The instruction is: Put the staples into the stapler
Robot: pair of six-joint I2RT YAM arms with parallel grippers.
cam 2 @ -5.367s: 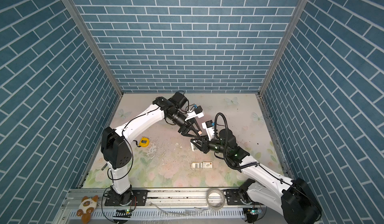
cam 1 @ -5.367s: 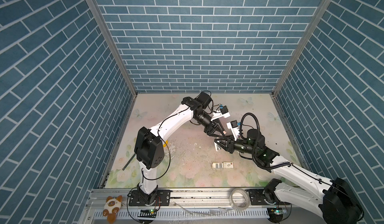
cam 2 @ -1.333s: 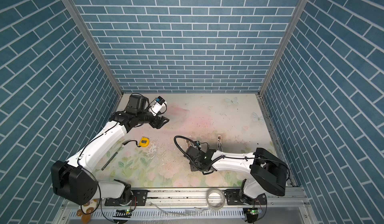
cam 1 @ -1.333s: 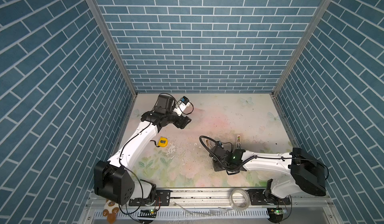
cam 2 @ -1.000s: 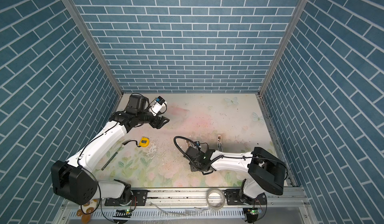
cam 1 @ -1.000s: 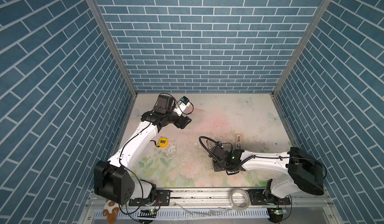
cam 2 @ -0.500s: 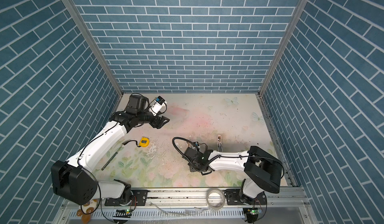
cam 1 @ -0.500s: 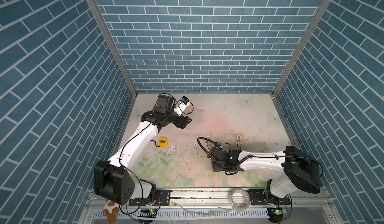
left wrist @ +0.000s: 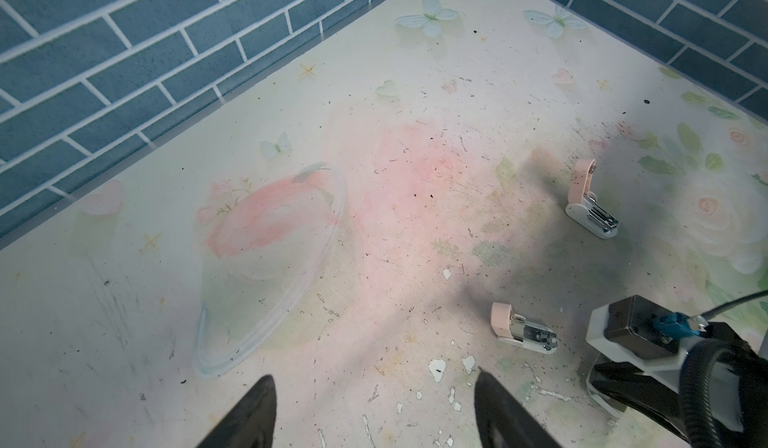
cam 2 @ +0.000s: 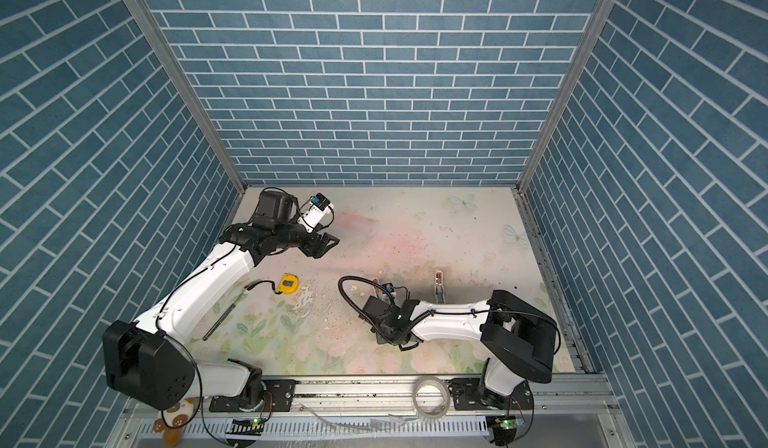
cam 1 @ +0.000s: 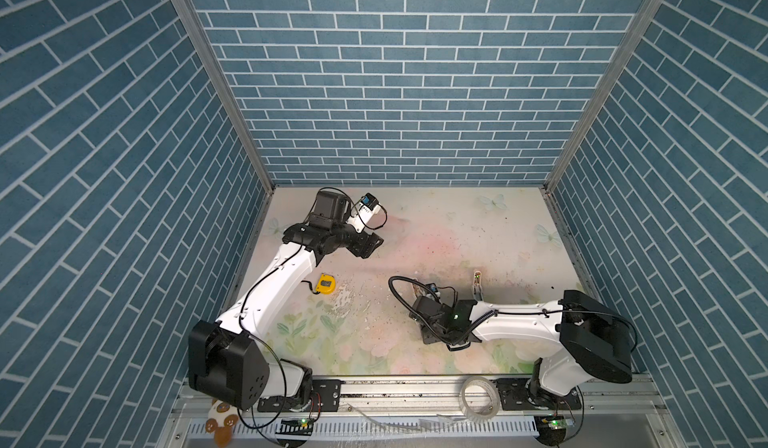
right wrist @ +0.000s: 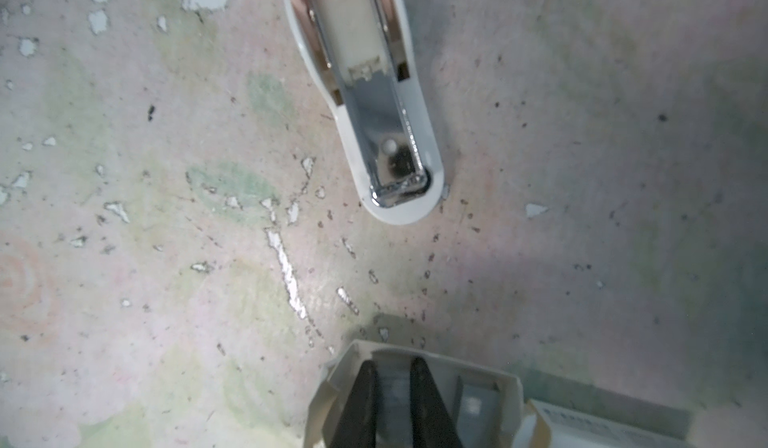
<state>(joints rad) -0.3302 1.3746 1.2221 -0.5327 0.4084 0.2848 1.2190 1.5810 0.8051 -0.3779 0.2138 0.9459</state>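
Note:
In the right wrist view my right gripper point(right wrist: 392, 369) reaches into the open white carton point(right wrist: 436, 356). Its fingers are shut on a grey strip of staples point(right wrist: 392, 389). A second strip point(right wrist: 473, 404) lies beside it in the tray. Just beyond the carton lies the stapler point(right wrist: 374, 113), opened, with a white base, a bare chrome channel and its pink top swung back. The left wrist view shows this stapler point(left wrist: 521, 333) next to the right wrist. My left gripper point(left wrist: 374, 387) hangs open and empty over the back left of the table point(cam 1: 370, 246). The right arm hides the carton in both top views.
A second pink-and-white stapler point(left wrist: 592, 204) stands open further right point(cam 1: 477, 283). A clear plastic lid point(left wrist: 270, 267) lies under the left gripper. A yellow tape measure point(cam 1: 325, 283) and a dark rod point(cam 2: 220, 319) lie at the left. A tape roll point(cam 1: 478, 396) sits on the front rail.
Over the last second the right gripper's fingers have narrowed onto the strip in the carton, and the right arm has edged slightly left. The left arm has stayed still, away from its earlier central position.

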